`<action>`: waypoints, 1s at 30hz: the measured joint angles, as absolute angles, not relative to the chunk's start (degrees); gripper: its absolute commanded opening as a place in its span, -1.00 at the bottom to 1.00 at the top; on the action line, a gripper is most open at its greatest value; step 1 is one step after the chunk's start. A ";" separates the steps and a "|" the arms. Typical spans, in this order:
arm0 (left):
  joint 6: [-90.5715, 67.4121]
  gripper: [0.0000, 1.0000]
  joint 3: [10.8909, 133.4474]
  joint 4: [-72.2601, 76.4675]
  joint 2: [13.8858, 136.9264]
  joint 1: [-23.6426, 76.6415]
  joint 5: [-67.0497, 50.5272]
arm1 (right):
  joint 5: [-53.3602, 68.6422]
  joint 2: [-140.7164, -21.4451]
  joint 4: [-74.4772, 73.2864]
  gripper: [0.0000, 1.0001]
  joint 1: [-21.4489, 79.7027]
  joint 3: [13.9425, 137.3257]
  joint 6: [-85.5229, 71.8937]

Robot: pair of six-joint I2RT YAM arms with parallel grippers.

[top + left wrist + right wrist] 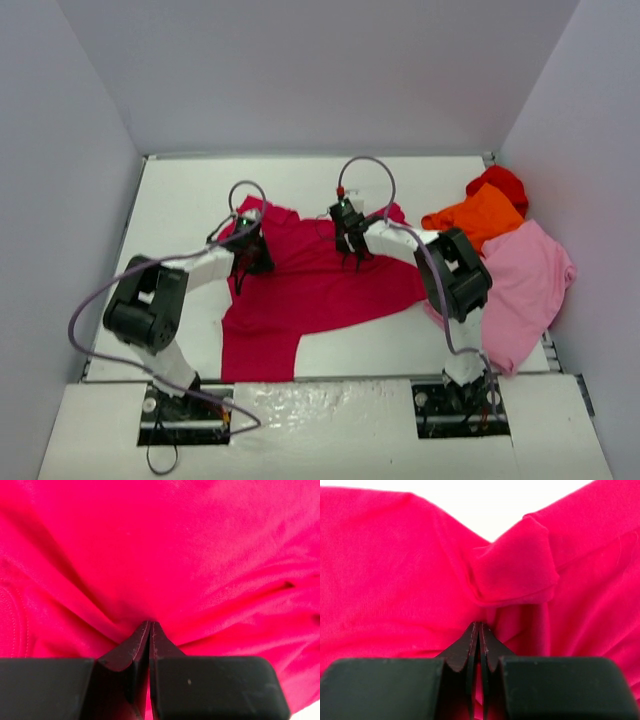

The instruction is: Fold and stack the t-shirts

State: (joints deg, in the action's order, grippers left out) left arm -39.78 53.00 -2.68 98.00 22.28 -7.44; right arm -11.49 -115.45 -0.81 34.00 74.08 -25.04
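A crimson-magenta t-shirt point(320, 290) lies partly spread in the middle of the white table point(180, 200). My left gripper point(247, 258) is at the shirt's left upper part, shut on a pinch of the cloth point(210, 555), and creases run out from the closed tips point(151, 623). Near the shirt's top edge my right gripper point(352, 256) is likewise shut on the cloth point(395, 580), its tips point(481, 624) just below a bunched fold point(515, 570). A light pink t-shirt point(525, 285), an orange one point(475, 215) and a bright red one point(500, 183) lie heaped at the right.
White walls close in the table at the left, back and right. The pink shirt hangs over the table's near right edge point(545, 350). Purple cables loop above both arms.
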 measured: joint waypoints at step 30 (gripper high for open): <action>-38.12 0.07 39.46 -14.61 60.89 24.59 6.55 | -5.34 -111.75 -4.22 -0.08 40.84 86.99 -26.79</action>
State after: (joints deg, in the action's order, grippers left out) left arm -38.12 39.46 -14.61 60.89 24.59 6.55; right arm -5.34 -111.75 -4.22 40.84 86.99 -26.79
